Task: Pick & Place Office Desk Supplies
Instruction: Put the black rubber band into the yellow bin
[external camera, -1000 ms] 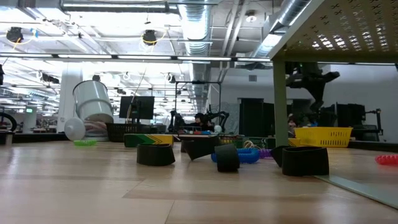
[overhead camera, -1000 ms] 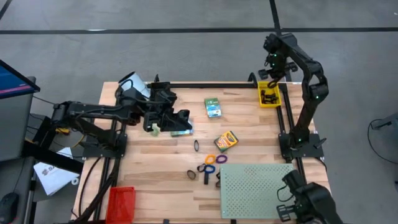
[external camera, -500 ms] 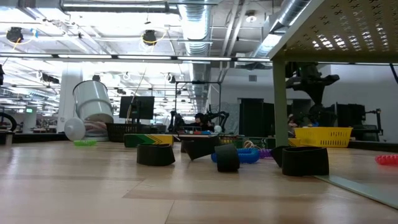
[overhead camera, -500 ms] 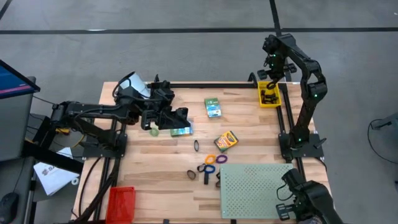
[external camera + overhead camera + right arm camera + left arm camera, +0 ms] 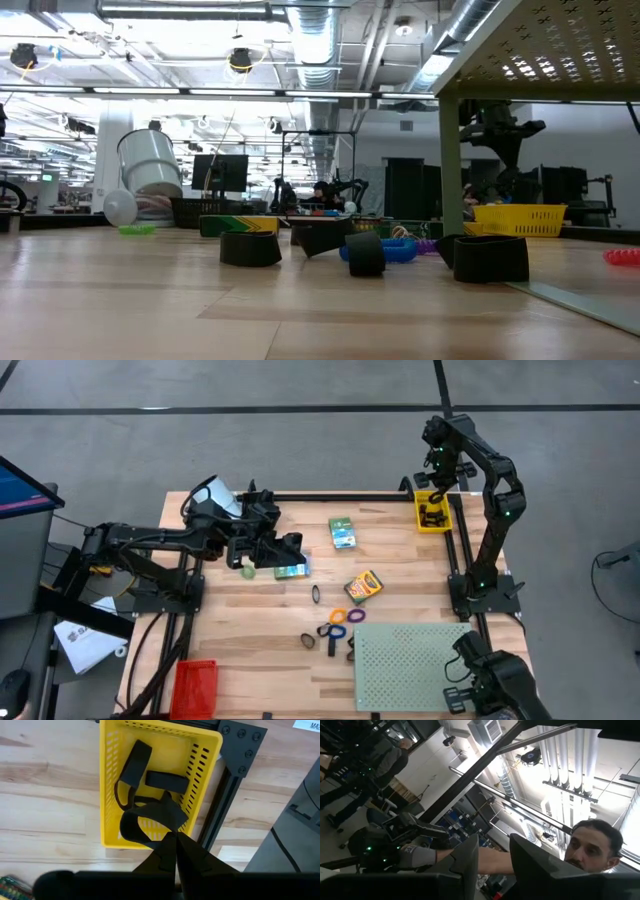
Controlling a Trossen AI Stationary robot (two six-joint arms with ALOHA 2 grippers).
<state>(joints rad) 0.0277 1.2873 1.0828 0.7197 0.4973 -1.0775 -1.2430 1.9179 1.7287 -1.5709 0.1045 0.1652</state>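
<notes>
Right wrist view showed the right gripper (image 5: 172, 845) closed on a black band (image 5: 150, 820), held above the yellow bin (image 5: 111, 795) at the desk's far right corner. Two more bands (image 5: 137, 762) already lay inside the bin, so part of the sorting looked done.

High view had the left gripper (image 5: 285, 550) high over the desk's far left area, just beside a green box (image 5: 291, 571); whether its fingers were open or closed, I could not tell. The left wrist camera pointed up at the room, where a person showed, and gave nothing on the grip.

Left on the desk: second green box (image 5: 343, 532) toward the far edge, crayon box (image 5: 364, 587) mid-desk, and a cluster of rings (image 5: 340, 618) and bands (image 5: 308, 641) near the perforated board (image 5: 415, 665) at the near right corner. A red bin (image 5: 193, 686) sat at the near left corner. Judged: early stage, most items unplaced.
</notes>
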